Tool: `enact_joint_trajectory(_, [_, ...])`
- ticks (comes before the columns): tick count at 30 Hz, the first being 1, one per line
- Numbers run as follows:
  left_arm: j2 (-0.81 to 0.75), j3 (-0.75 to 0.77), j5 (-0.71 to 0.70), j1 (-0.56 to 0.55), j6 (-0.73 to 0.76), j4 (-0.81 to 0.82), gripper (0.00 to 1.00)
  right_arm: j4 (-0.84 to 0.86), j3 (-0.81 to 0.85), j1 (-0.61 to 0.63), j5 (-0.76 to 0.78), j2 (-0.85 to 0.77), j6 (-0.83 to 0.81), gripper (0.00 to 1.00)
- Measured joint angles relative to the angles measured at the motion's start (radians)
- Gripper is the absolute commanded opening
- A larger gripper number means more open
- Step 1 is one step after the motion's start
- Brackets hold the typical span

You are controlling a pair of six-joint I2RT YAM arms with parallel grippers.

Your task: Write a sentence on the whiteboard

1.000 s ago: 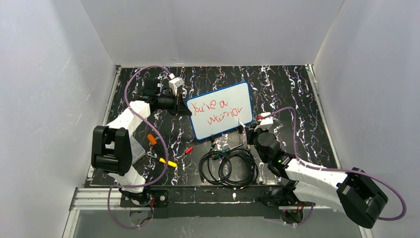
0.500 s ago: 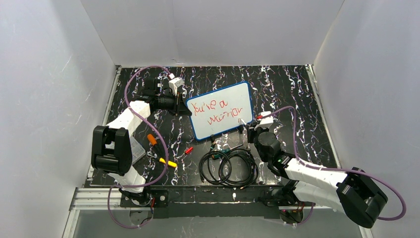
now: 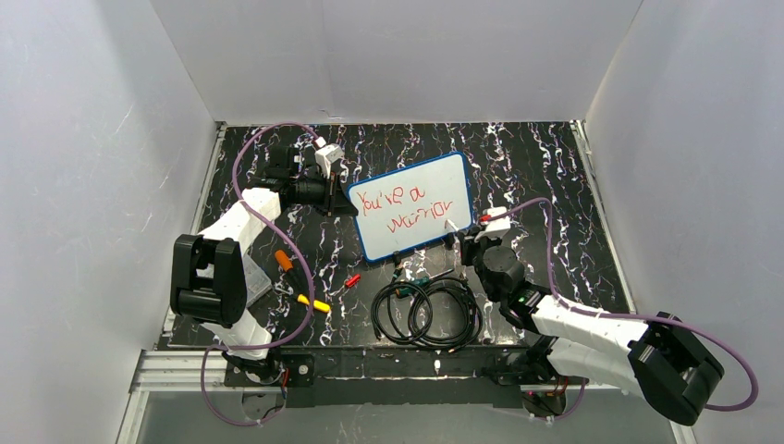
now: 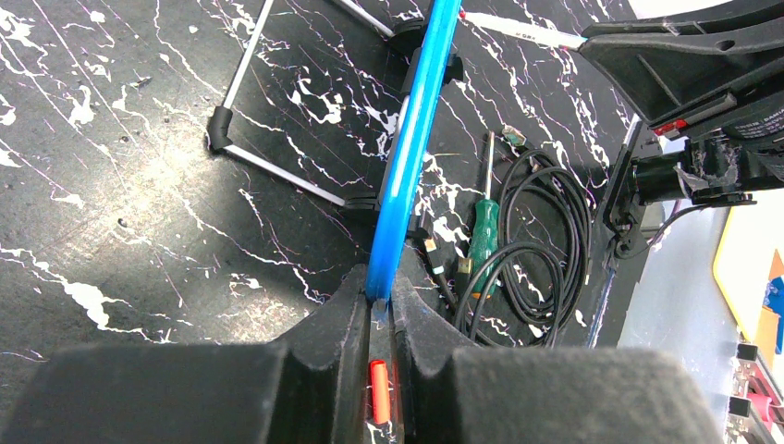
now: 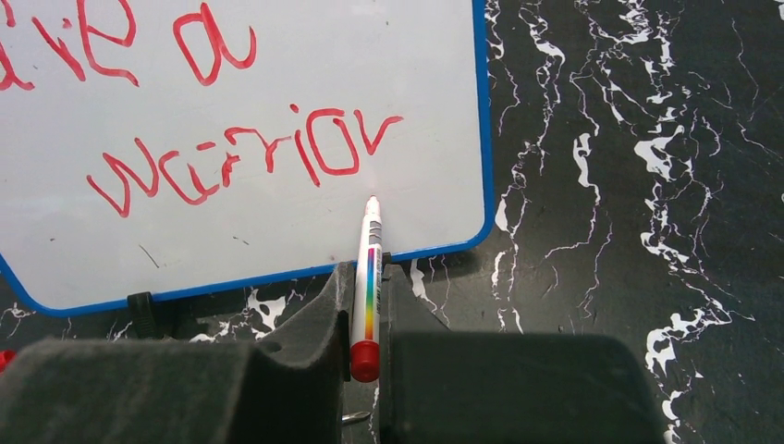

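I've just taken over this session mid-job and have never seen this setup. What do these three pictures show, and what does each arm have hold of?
These are two robot arms bolted at the near edge of a black marbled table. The wide picture looks down from above and behind them. The other two come from a camera on each wrist, so each shows its own fingers at the bottom. The left end effector is shut on the blue edge of the whiteboard. The right end effector is shut on a marker, whose tip points at the board just below the red sentence, which reads roughly "You're a warrior". Near the arms lie coiled black cables and a green screwdriver.
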Motion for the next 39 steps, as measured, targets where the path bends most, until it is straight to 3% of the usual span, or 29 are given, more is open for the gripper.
enact_joint_trajectory(39, [0.000, 0.000, 0.000, 0.000, 0.000, 0.000, 0.00, 0.029, 0.000, 0.000, 0.010, 0.023, 0.000, 0.01])
